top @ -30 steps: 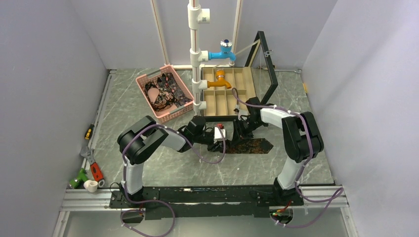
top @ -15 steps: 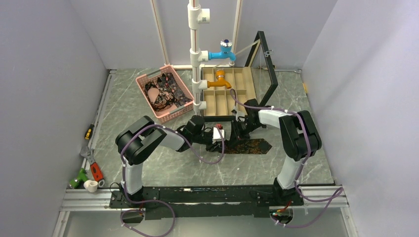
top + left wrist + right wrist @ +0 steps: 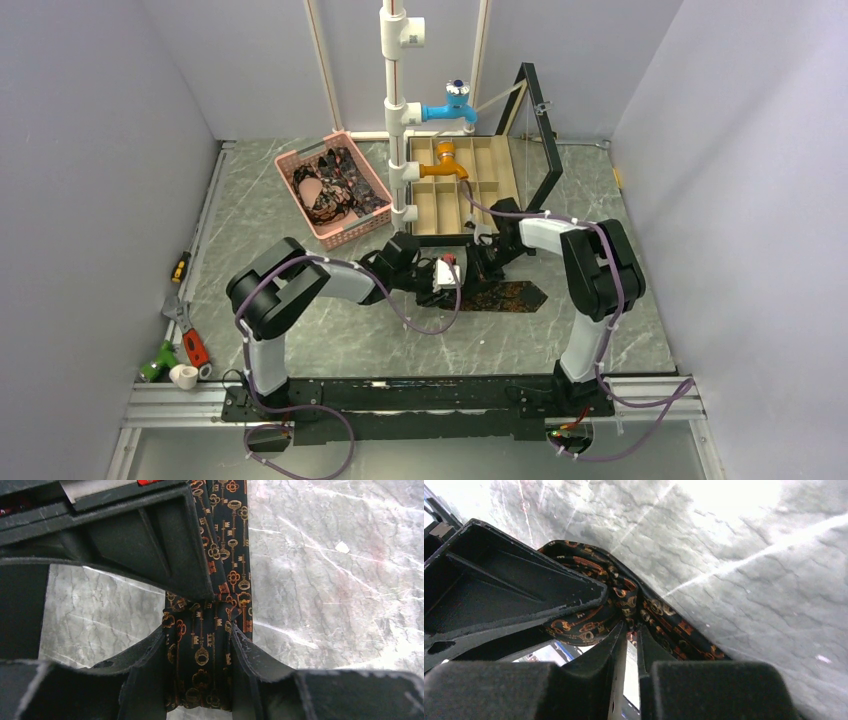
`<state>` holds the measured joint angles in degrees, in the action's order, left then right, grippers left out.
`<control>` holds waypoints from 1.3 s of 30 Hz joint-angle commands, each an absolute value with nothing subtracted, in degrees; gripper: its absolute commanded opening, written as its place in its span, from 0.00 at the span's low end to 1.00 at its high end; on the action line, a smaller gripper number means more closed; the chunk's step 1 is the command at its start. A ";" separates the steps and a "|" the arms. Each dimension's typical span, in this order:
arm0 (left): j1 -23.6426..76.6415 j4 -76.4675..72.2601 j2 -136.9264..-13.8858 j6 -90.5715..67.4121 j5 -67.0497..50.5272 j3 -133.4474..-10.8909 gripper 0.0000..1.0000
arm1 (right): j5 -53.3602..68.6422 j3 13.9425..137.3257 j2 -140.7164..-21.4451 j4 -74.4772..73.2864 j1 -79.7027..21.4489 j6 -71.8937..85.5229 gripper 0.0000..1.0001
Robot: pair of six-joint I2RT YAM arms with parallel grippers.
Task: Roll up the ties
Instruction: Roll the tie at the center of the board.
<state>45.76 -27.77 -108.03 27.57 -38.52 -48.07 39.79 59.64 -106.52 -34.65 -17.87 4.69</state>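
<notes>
The left gripper (image 3: pixel 200 667), half open, hugs the rolled end of the long dark cloth tie with gold keys (image 3: pixel 229 545). The flat part runs straight ahead of it, pointed end farthest. The right gripper (image 3: pixel 631 628), nearly closed, pinches a fold.

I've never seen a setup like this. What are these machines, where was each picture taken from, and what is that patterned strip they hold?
They are two robot arms, the left arm and the right arm, bolted at the near edge of a marble table. The wide picture comes from a fixed camera above and behind them; each close-up comes from a camera on one wrist, looking past its own fingers. The strip is a dark tie with a gold key pattern. The left gripper clamps a folded part of it between its fingers, and the right gripper pinches a fold. Further back stand a pink basket holding more ties and a wooden divided box.
</notes>
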 commanded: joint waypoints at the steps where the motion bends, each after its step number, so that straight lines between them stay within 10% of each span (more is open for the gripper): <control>1: 46.52 -11.19 -109.00 30.06 -30.85 -46.79 0.35 | 38.71 58.96 -101.30 -36.45 -15.33 4.77 0.21; 7: 47.24 -8.30 -109.91 29.56 -29.55 -47.72 0.38 | 45.84 57.64 -96.32 -35.91 -14.87 7.67 0.50; 17: 47.40 -5.84 -110.56 30.59 -30.44 -49.76 0.40 | 47.03 58.71 -102.73 -31.23 -17.25 11.07 0.51; 21: 47.40 -5.32 -110.67 31.05 -31.30 -50.05 0.41 | 45.29 58.11 -104.12 -30.35 -17.22 10.60 0.42; 25: 47.38 -4.71 -110.75 31.23 -31.78 -50.61 0.43 | 43.13 57.48 -104.82 -30.50 -17.22 9.33 0.02; 39: 46.10 -14.72 -111.18 30.29 -42.43 -53.81 0.72 | 31.91 59.58 -107.98 -38.97 -15.61 3.33 0.00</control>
<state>46.57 -16.91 -108.62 30.81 -38.68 -52.64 45.10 58.96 -105.12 -35.86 -15.75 7.88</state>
